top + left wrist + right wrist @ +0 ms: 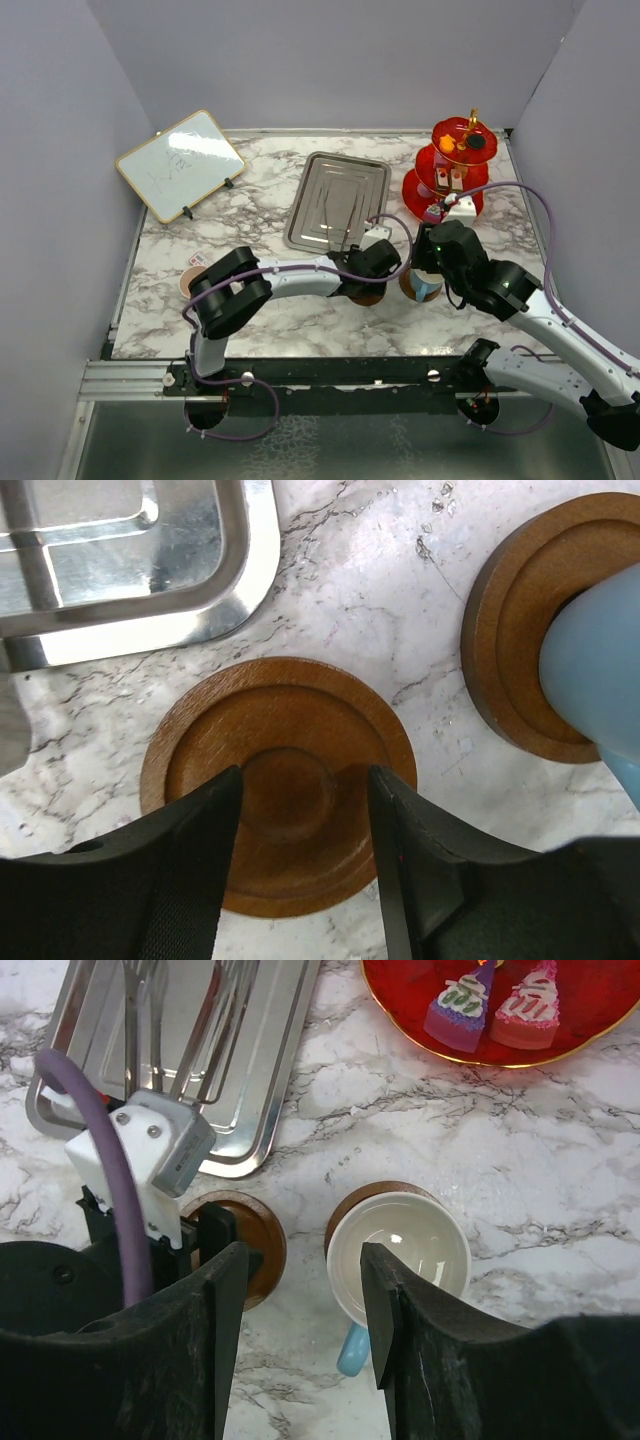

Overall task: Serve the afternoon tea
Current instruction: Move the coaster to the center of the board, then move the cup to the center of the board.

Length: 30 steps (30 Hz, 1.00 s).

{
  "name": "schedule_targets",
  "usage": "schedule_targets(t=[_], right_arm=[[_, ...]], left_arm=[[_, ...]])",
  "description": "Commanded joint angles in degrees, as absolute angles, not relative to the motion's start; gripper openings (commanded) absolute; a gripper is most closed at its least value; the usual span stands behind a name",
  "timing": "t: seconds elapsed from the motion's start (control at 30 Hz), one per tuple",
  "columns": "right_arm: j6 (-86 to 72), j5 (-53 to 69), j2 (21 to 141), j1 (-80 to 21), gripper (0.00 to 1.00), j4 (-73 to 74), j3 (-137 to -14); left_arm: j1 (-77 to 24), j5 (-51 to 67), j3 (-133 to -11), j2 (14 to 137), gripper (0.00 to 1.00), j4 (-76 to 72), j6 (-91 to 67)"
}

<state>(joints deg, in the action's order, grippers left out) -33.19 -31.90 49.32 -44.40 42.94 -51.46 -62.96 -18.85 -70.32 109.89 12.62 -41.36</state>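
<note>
Robot lab booth, plain grey walls (330, 60), marble tabletop (265, 200), aluminium mounting rail (130, 380)

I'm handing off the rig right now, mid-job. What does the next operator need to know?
Left tool: open, empty, poised over the bare saucer.
Right tool: open, empty, above the blue cup.
Done: the blue cup sits on the other saucer; cakes are on the red stand, far right.
Left: the pink cup is near the table's left edge, partly hidden by the left arm. It probably goes on the bare saucer.
</note>
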Motion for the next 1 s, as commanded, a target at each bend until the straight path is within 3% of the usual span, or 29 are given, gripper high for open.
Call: schedule_targets(t=[0.0, 0.37, 0.57, 0.7, 0.97], right_arm=[[-33.2, -31.1, 48.2, -44.4, 0.51, 41.8, -52.3], [-28.6, -20.3, 47.4, -44.4, 0.52, 35.7, -51.1], [-21.6, -6.9, 46.3, -44.4, 0.52, 26.7, -47.9], [-18.4, 1.3, 46.7, -44.4, 0.52, 21.9, -46.2], [-18.2, 6.1, 48.8, -44.5, 0.52, 18.9, -45.7]], left_arm=[[-63.0, -17.1, -68.6, 102.6, 0.57, 12.5, -39.3], [-60.3, -24.1, -61.8, 83.6, 0.78, 18.4, -33.1], [-49.1, -22.6, -56.1, 70.9, 0.81, 25.5, -32.3], [-40.5, -23.1, -52.8, 62.2, 0.88, 29.8, -30.7], [-25.3, -23.0, -52.9, 58.3, 0.96, 37.6, -27.6]])
